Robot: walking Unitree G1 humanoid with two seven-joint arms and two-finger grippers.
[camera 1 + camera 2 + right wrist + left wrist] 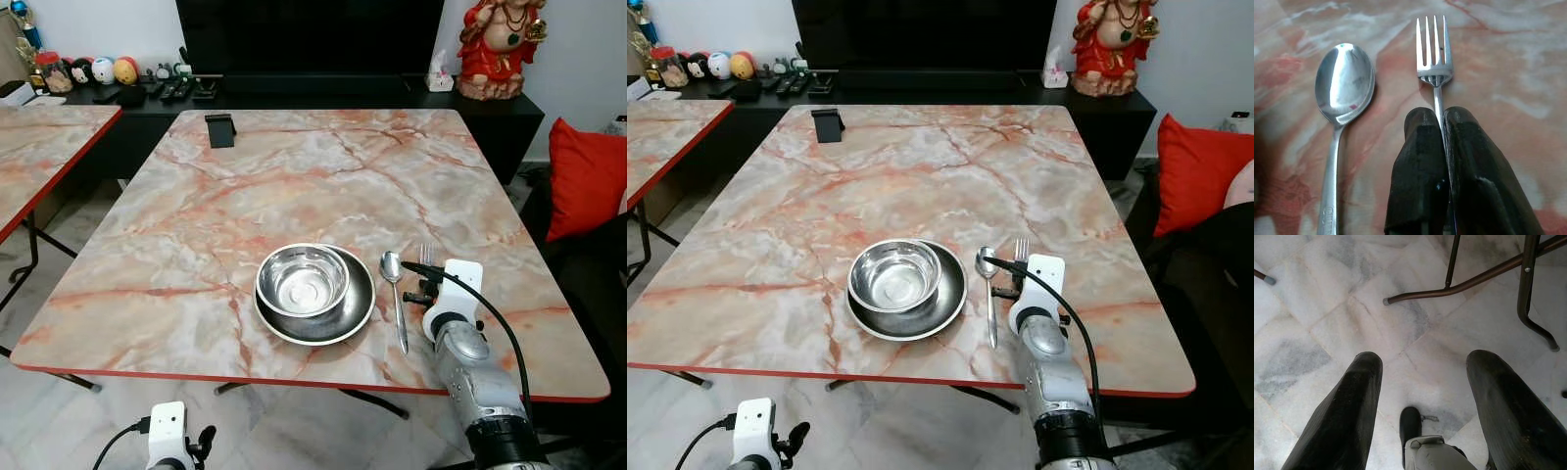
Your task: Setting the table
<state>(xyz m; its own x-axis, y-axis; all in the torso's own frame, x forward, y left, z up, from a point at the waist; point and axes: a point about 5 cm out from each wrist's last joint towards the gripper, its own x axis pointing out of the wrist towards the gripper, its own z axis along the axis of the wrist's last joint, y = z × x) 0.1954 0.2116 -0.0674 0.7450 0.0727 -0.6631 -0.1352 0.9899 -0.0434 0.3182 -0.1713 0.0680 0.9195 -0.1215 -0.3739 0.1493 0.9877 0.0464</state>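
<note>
So the right gripper (1440, 115) has its two black fingers (1420, 161) pinched tight around the handle of the fork (1434, 54), gripping just below the tines, and the fork is lying flat on the marble-pattern table (294, 186) with its tines pointing toward the far side. Right beside it, on the robot's left, sits the spoon (1342, 93), bowl up, parallel to the fork and not touching it. Next over is the steel bowl (303, 279) sitting inside the steel plate (338, 318), a bit off toward the plate's left-rear edge, all near the front edge of the table. Further back on the tabletop, near the far left corner, there's a small black stand (220, 129). The left gripper (1422, 377) is hanging down below table height with its fingers spread wide apart, nothing between them, just the white marble floor (1317, 308) and the table legs (1474, 276) beyond. Behind the table there's a red statue (500, 44) on a dark cabinet, and a red cushion (586, 176) off to the right.
</note>
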